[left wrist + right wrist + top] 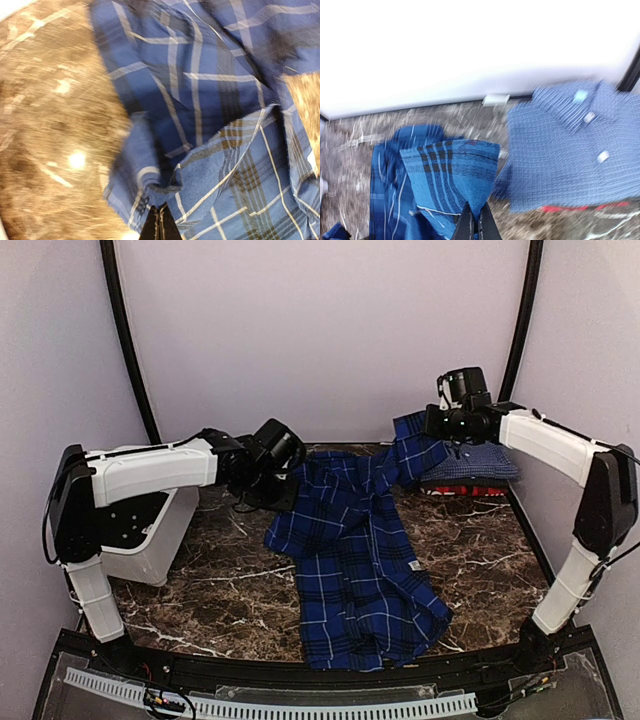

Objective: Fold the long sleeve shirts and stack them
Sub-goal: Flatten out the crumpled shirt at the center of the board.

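Note:
The deep-blue plaid shirt (360, 560) lies spread down the middle of the marble table. My left gripper (283, 480) is shut on its upper left part; in the left wrist view (159, 212) the closed fingers pinch plaid cloth (200, 100). My right gripper (452, 432) is shut on the shirt's sleeve end (415, 445) and holds it lifted at the back right; the right wrist view shows the cuff (455, 170) pinched in the gripper (476, 220). The light blue fine-check shirt (475, 468) lies folded on a red shirt (470, 490) at the back right, also in the right wrist view (570, 150).
A white bin (150, 530) stands at the left beside the left arm. The white back wall (320, 340) and black frame posts (125, 330) bound the table. A perforated white rail (270, 705) runs along the near edge.

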`<action>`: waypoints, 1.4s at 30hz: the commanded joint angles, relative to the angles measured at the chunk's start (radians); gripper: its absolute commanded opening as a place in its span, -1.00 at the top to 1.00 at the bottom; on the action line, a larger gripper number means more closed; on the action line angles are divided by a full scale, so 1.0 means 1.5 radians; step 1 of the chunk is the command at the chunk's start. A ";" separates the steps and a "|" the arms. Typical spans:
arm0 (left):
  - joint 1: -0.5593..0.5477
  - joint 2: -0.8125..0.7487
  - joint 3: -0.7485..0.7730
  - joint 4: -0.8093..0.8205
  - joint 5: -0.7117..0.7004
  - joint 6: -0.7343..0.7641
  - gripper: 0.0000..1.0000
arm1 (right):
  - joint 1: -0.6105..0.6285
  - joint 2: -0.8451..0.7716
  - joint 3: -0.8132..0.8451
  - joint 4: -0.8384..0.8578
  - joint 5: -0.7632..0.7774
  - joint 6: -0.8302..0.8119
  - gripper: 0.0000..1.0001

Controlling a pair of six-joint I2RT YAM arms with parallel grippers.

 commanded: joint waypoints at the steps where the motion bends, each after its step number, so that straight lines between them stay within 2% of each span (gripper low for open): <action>1: 0.055 -0.065 0.022 -0.066 -0.047 0.033 1.00 | -0.050 -0.010 0.079 -0.022 0.016 -0.033 1.00; 11: 0.217 -0.112 0.165 -0.111 -0.067 0.116 1.00 | -0.157 0.013 0.182 -0.051 -0.016 -0.041 1.00; 14: 0.274 -0.101 0.208 -0.117 -0.050 0.142 1.00 | -0.177 0.014 0.190 -0.052 -0.024 -0.039 1.00; 22: 0.368 -0.046 0.319 -0.139 -0.020 0.167 1.00 | -0.218 0.003 0.181 -0.052 -0.045 -0.036 1.00; 32: 0.442 0.050 0.475 -0.166 0.018 0.167 1.00 | -0.254 0.007 0.177 -0.053 -0.070 -0.034 1.00; 42: 0.488 0.068 0.484 -0.180 0.015 0.167 1.00 | -0.276 -0.006 0.123 -0.029 -0.130 -0.026 1.00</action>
